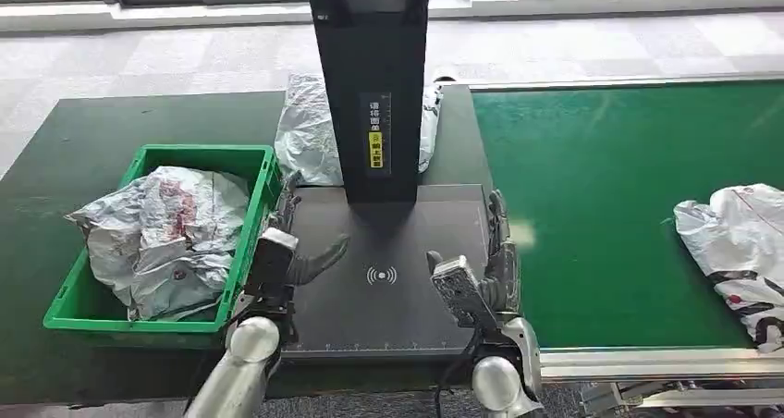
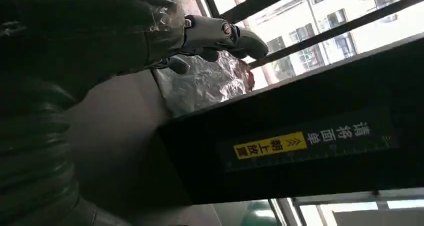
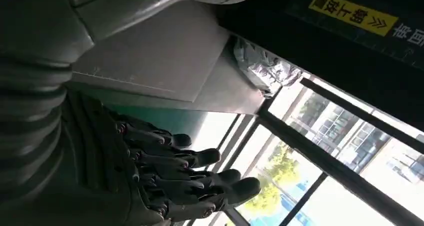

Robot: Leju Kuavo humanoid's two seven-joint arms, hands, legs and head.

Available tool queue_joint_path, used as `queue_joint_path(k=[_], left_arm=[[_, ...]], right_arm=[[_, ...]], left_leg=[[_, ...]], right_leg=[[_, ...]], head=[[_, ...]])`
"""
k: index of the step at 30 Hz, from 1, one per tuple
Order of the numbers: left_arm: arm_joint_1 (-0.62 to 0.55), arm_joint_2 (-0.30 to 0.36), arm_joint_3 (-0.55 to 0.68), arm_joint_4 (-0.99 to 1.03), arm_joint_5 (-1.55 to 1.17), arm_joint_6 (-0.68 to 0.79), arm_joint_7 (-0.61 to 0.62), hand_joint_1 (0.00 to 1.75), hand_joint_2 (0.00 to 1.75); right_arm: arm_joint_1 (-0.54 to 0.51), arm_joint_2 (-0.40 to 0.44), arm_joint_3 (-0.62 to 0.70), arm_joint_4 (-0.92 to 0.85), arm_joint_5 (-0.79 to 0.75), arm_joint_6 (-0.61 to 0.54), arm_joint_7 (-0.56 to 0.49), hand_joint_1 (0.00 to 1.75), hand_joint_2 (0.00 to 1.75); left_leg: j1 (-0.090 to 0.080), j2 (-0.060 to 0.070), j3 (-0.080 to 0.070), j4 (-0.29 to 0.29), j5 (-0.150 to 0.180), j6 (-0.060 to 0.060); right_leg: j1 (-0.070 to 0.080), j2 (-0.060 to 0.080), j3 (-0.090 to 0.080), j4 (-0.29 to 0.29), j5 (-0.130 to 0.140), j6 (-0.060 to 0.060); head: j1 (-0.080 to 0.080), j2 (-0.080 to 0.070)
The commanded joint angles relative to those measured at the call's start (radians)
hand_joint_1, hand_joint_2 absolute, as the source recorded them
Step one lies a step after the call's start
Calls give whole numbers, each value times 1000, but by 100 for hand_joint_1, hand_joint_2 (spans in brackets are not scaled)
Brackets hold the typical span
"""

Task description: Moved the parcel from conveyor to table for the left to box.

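Observation:
A white parcel (image 1: 735,252) with red and black marks lies on the green conveyor (image 1: 601,178) at the far right. A silver-grey parcel (image 1: 310,131) lies on the table behind the black scanner post (image 1: 374,85); it also shows in the wrist views (image 2: 205,83) (image 3: 262,68). The green box (image 1: 199,152) at the left holds crumpled parcels (image 1: 166,233). My left hand (image 1: 291,242) (image 2: 210,36) hovers at the scanner platform's left edge beside the box, fingers apart, empty. My right hand (image 1: 490,270) (image 3: 185,181) is at the platform's right edge, fingers spread and holding nothing.
The black scanner platform (image 1: 388,279) lies between my hands, and its tall post with a yellow label (image 2: 270,146) rises from its far side. The dark green table (image 1: 92,131) stretches left of the conveyor. Windows and grey floor lie beyond.

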Motion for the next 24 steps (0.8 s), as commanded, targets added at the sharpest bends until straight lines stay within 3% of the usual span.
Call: queue_joint_path(k=[1,9,24], left_arm=[[-79,-21,-47,187,-11,7,14,0,175],[-73,-23,-51,212,-49,28,-4,0,175],[-58,-33,-18,224,-58,70,-8,0,175]], right_arm=[[-44,6,-48,128,3,-10,5,0,175],[-40,3,-53,137,51,-56,-44,0,175],[-44,-31,-108,168,83,-142,-19,0,175]], left_leg=[[0,-2,1,-1,0,0],[0,-2,2,-1,0,0],[0,-3,2,-2,0,1]], right_leg=[[0,1,2,-1,0,0],[0,1,1,-1,0,0],[0,1,2,-2,0,0]], head=[[0,0],[0,0],[0,0]])
